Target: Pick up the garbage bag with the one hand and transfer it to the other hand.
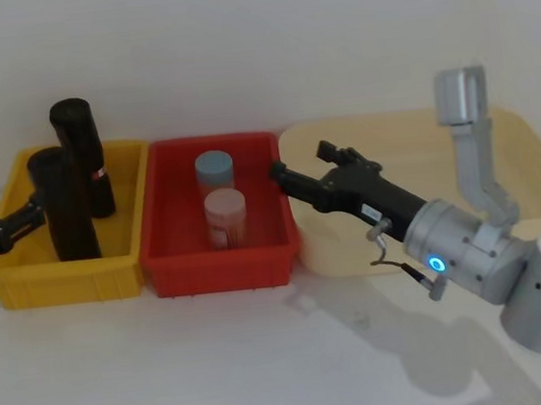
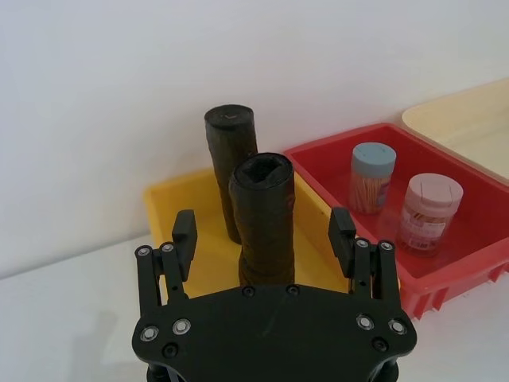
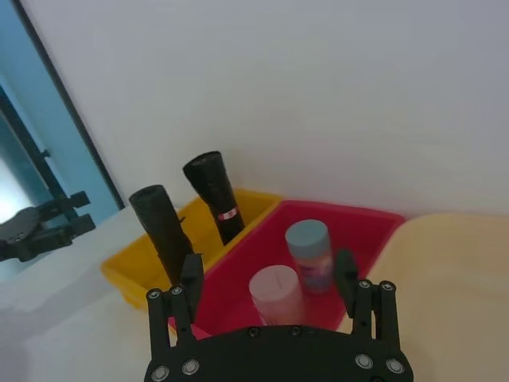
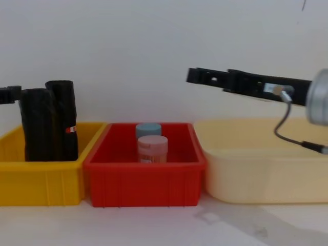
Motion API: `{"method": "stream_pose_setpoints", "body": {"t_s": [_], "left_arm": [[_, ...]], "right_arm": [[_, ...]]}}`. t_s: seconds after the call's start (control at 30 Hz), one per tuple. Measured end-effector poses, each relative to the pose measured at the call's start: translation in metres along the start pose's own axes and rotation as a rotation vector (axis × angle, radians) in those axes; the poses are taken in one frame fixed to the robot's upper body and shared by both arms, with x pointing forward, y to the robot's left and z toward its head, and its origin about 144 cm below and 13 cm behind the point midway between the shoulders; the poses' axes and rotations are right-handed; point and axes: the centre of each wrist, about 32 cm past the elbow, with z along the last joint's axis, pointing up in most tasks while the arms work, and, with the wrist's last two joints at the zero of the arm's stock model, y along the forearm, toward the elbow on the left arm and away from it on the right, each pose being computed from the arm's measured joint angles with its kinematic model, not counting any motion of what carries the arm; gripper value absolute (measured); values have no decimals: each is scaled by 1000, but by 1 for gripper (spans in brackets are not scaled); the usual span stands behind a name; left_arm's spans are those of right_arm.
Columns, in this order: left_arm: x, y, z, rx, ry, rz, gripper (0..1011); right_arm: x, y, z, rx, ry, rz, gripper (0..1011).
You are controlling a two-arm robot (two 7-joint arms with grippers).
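In the head view, two black rolls stand upright in a yellow bin (image 1: 76,281) on the robot's left. The garbage bag (image 1: 78,136) (the plain roll) is the front one, and a second roll with a red-and-white band stands just behind it. The left gripper (image 1: 4,197) comes in at the left edge, with one finger close beside the plain roll. A red bin (image 1: 221,266) in the middle holds a blue-capped jar (image 1: 215,170) and a pink-capped jar (image 1: 226,217). The right gripper (image 1: 298,159) reaches over the border between the red bin and a cream tray (image 1: 539,174).

In the left wrist view, the left gripper's fingers are spread wide and grip nothing. The plain roll stands framed between them, and the pictures do not show whether a finger touches it. The other roll rises behind it.

In the right wrist view, the right gripper's fingers are also held wide apart with nothing between them, well apart from both rolls.

In the chest view, the banded roll stands just right of the plain roll, and the right gripper is held level, high above the bins.
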Motion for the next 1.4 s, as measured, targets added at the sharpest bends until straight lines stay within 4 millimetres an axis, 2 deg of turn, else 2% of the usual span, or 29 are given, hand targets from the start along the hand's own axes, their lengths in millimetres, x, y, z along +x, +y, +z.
{"method": "stream_pose_setpoints", "body": {"t_s": [0.3,0.73,1.4], "left_arm": [[9,-12,-6,24,58,-33,1000],[14,-34,-17,56,112,-48,1000],[8,-70,-20,63,123,-108,1000]], "right_arm": [[-2,22,3,-25,-15,22,1001],[-2,43,4,-51,-40,46,1001],[-1,61,7,-91,-60,122,1001]]}}
